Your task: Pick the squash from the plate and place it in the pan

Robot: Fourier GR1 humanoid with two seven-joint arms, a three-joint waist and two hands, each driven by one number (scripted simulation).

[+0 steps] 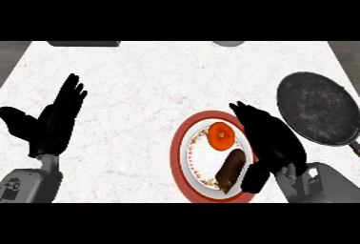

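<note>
one plate, one pan, one orange squash, one dark brown item, two hands.

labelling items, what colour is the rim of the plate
Red, around a white centre with a patterned band; the plate shows best in the head view.

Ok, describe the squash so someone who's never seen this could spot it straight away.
Find the red-rimmed plate on the white counter, left of the dark pan. Two items lie on it. The squash is the round orange one, above the long dark brown item.
</note>
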